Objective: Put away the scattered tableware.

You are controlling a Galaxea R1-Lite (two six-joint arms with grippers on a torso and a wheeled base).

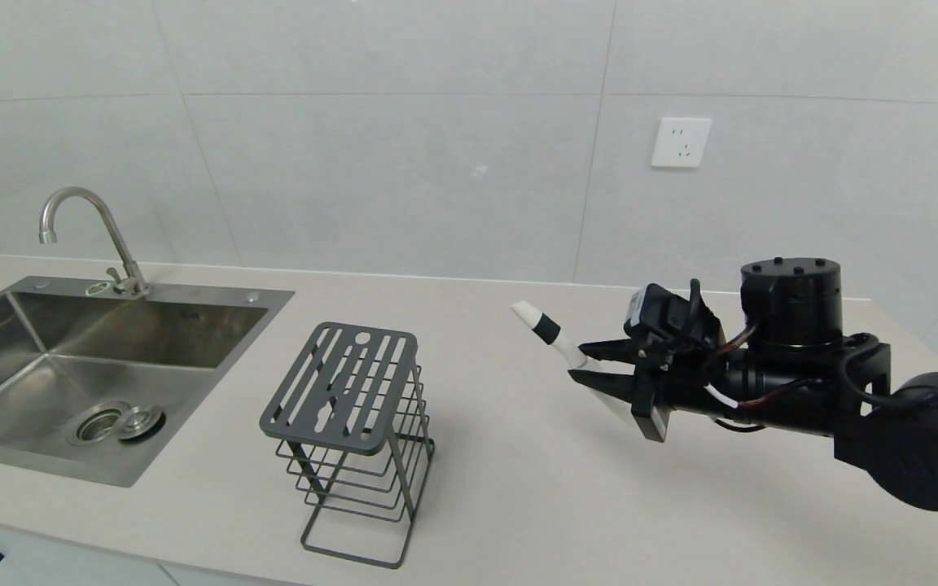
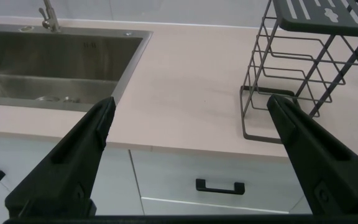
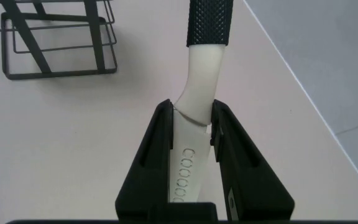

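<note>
White knife pinched in the right arm's fingers, handle end leading toward the rack.

Black fingers (image 3: 159,140) of the right gripper (image 1: 581,364) press onto the white knife with a black textured grip band (image 1: 548,328) on its handle. Its long axis runs out past the fingertips, handle tip raised and aimed at the dark grey wire rack with a slotted top (image 1: 343,382). The knife sits well to the rack's right, above the pale counter (image 1: 518,488). The left gripper (image 2: 191,102), fingers spread and holding nothing, hangs off the counter edge on the rack's near side. The blade likely needs turning downward before it meets a slot.
</note>
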